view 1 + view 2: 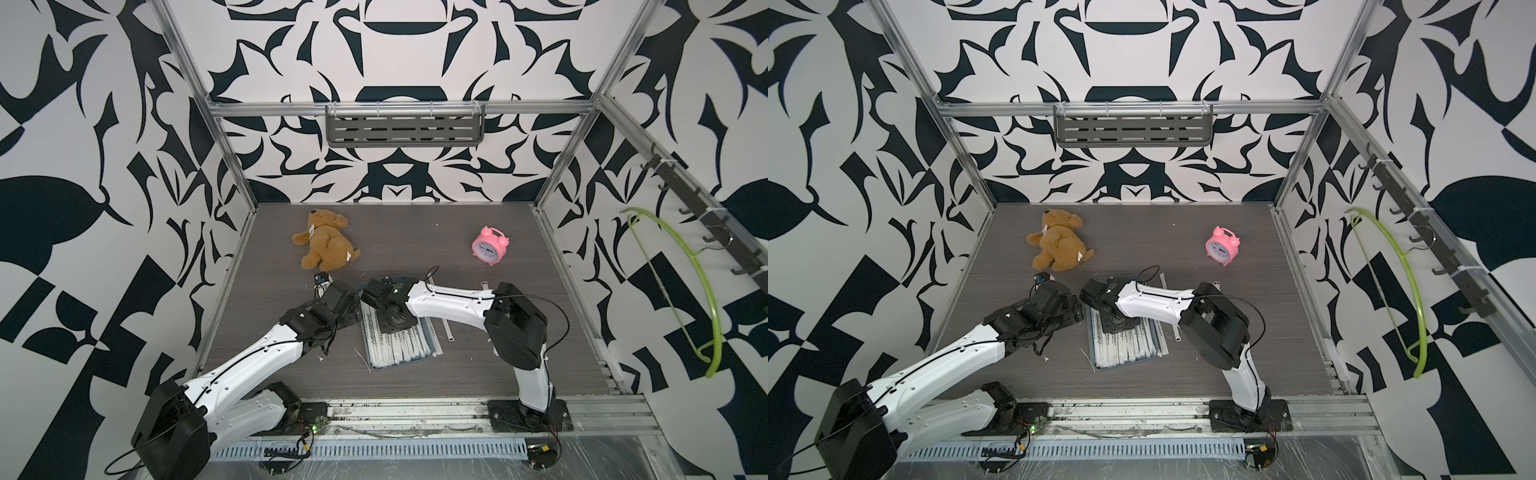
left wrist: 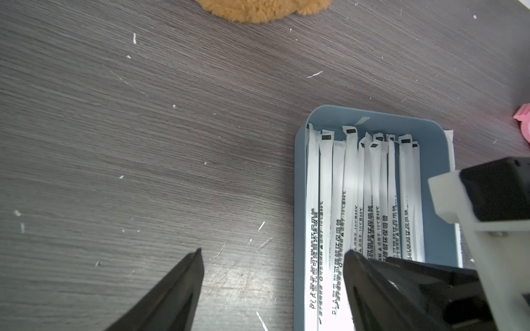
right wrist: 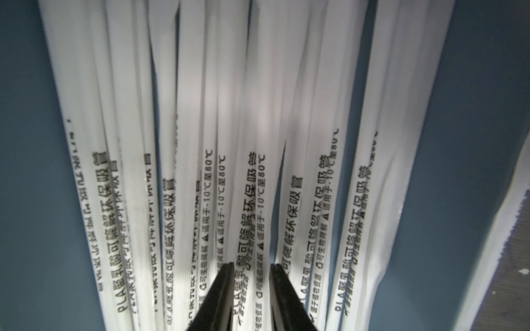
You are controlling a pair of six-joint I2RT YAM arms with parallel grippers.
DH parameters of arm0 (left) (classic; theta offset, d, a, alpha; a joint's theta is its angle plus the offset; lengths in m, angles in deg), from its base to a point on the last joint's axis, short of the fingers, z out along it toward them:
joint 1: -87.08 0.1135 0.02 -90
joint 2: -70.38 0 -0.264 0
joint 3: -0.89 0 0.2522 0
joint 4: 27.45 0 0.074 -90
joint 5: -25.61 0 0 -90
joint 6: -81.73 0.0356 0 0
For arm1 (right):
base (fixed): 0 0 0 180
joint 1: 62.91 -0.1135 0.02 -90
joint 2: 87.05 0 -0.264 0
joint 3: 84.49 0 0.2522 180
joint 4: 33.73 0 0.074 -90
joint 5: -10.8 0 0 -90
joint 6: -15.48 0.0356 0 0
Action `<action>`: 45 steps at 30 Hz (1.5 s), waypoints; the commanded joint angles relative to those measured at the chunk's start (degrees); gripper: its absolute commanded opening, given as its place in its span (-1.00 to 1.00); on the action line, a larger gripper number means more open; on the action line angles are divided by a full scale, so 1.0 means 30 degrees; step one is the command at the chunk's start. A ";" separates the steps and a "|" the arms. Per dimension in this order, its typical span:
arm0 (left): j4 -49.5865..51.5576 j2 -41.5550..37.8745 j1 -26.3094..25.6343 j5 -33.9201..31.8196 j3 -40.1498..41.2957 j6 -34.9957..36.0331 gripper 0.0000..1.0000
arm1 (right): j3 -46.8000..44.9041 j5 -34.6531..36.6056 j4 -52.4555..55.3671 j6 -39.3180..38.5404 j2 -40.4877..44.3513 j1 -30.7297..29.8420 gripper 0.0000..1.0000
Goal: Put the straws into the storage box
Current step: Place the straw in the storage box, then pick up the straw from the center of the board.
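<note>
Dozen-odd straws (image 3: 258, 114) in one storage box (image 2: 372, 114), left gripper (image 2: 273, 251) gaping empty, right gripper (image 3: 251, 265) barely parted.

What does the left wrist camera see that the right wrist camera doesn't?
Only the left wrist view shows the edge of the brown plush teddy bear, a bit of the pink alarm clock and the wide-open left gripper. Only the right wrist view shows how the right gripper stands: tips slightly apart, just above the white paper-wrapped straws. Both show those straws lying in the shallow blue-grey plastic tray.
</note>
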 commanded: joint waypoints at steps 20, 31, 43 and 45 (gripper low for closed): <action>0.0307 0.0751 -0.0004 0.0212 -0.1942 0.1344 0.68 | -0.5003 0.0255 0.1079 -0.5909 0.4719 0.6219 -0.36; 0.0115 0.0806 -0.0037 0.0795 -0.1923 0.0890 0.68 | -0.5111 -0.0727 -0.0649 -0.6070 0.2784 0.7223 -0.47; -0.0374 0.0973 -0.0055 0.0889 -0.1568 0.0800 0.68 | -0.5192 0.1973 0.1031 -0.7066 0.3960 0.7580 -0.81; -0.0582 0.1060 -0.0050 0.0930 -0.1471 0.0766 0.68 | -0.5292 -0.0104 0.0673 -0.7208 0.4212 0.7576 -0.81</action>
